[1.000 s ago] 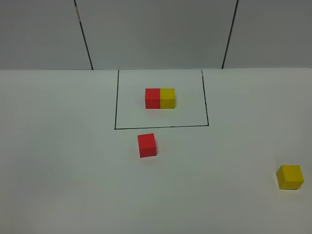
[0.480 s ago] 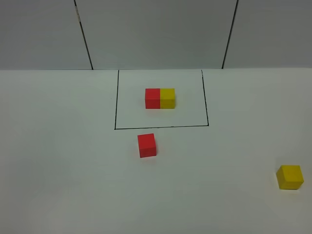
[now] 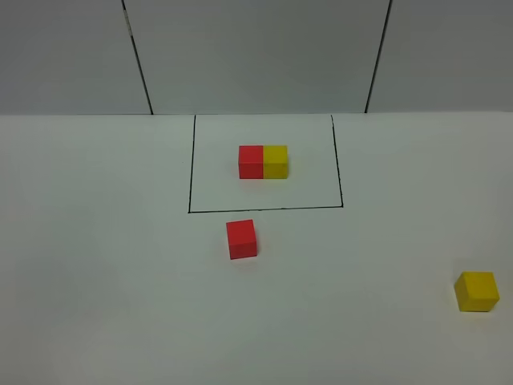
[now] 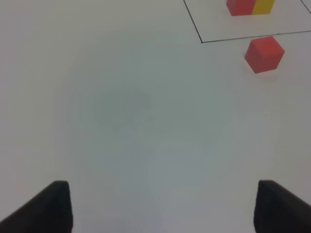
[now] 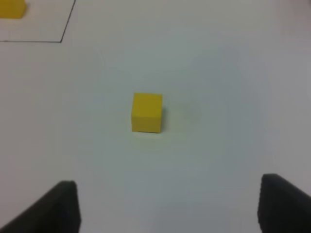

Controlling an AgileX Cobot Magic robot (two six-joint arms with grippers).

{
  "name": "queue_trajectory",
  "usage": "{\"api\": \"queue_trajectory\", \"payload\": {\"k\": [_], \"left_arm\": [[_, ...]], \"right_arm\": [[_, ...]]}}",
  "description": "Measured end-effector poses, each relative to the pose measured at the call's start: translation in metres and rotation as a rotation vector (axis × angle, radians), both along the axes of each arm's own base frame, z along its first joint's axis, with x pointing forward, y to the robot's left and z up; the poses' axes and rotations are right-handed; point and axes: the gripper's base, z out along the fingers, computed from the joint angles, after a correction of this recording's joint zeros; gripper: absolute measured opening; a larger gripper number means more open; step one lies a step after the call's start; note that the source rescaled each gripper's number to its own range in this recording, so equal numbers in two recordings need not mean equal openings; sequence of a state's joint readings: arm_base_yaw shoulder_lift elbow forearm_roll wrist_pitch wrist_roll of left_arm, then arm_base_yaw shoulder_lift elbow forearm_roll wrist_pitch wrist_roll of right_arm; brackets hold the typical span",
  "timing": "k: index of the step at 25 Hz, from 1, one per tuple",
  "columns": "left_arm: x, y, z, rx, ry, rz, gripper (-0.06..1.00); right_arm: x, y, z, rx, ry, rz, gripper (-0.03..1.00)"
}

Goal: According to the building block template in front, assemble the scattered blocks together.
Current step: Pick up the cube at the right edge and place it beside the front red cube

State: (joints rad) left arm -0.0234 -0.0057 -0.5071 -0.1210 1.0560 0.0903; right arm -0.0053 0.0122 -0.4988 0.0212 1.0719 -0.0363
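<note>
Red block (image 3: pixel 241 239) near template (image 3: pixel 263 161) (yellow block (image 3: pixel 477 290) well apart)

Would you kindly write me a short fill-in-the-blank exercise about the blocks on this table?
1. The template red block touches the other block beside it, which is ____.
2. The loose red block lies just ____ the outline, not inside it.
3. Of the two wrist views, only the ____ one shows the loose yellow block.
Missing words: yellow; outside; right.
</note>
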Motion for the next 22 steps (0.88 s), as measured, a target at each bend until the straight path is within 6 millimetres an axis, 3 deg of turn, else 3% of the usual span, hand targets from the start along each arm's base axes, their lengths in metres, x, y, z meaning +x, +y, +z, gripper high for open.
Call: {"api": "queue_trajectory", "payload": {"k": [22], "left_arm": [[0.0001,0.0,0.0001,-0.001,-0.002,0.001,0.8]], "right_arm": [[0.0002,-0.0004,0.0,0.002,0.002,-0.006,0.56]]}}
